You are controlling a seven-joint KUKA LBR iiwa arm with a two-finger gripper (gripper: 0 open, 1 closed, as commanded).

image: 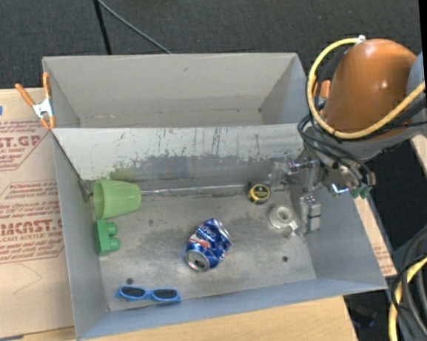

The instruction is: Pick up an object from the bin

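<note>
Gripper sits just beside a small silvery ring (right end of the bin); released or clenched, I cannot tell.

I've got my arm coming in from the right of the view, its orange cover domed up toward the camera. Yellow cables loop round the cover's left side, and black cables bunch just beneath it. Below that the wrist angles down and to the left. My tool hangs at its end, pointing downward, low on the right.
</note>
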